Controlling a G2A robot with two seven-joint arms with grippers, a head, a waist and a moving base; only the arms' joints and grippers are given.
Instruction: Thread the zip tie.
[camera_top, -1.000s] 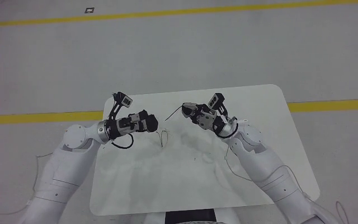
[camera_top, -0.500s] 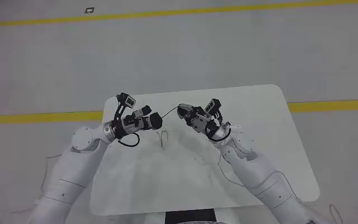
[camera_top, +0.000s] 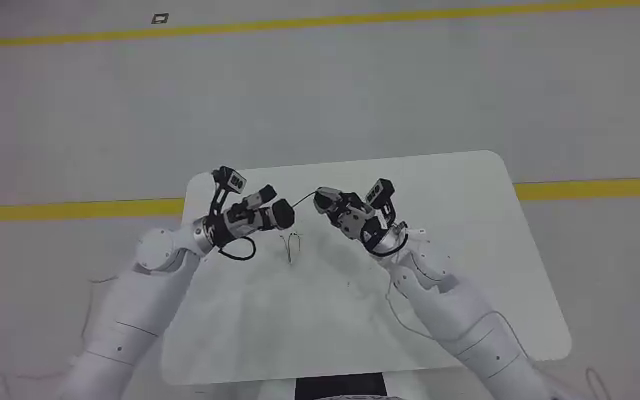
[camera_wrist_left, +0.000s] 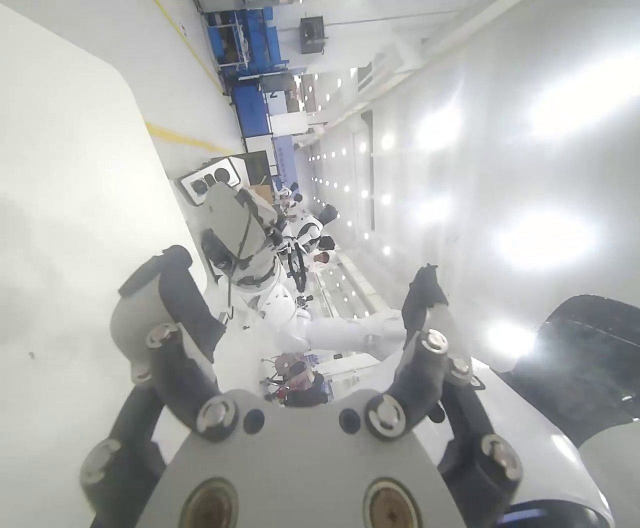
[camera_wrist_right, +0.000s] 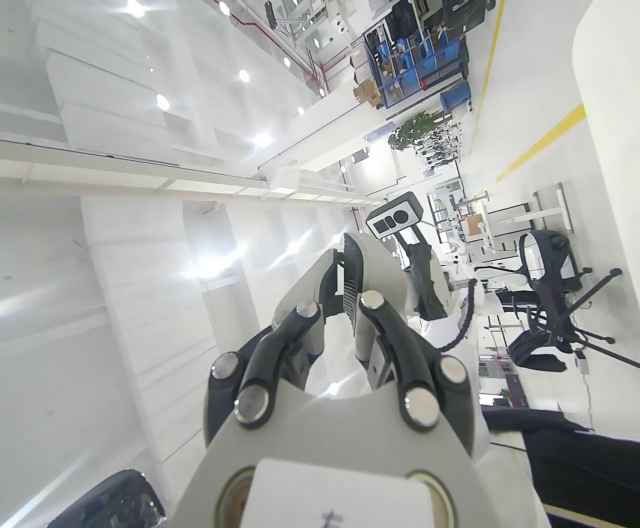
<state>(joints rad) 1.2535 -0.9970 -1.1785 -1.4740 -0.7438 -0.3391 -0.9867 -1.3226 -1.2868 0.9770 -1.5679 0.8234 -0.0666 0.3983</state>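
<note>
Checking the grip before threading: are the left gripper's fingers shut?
No, the left gripper stands wide open in its own wrist view.

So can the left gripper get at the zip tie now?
Probably yes: the left gripper is open, facing the zip tie that the right gripper holds out toward it, nothing between them.

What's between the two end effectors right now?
The zip tie: a thin dark strand running from the right end effector toward the left end effector, seen in the top view.

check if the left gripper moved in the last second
Yes. In the top view the left gripper slid toward the right gripper, closing in on the zip tie held out by the right gripper.
</note>
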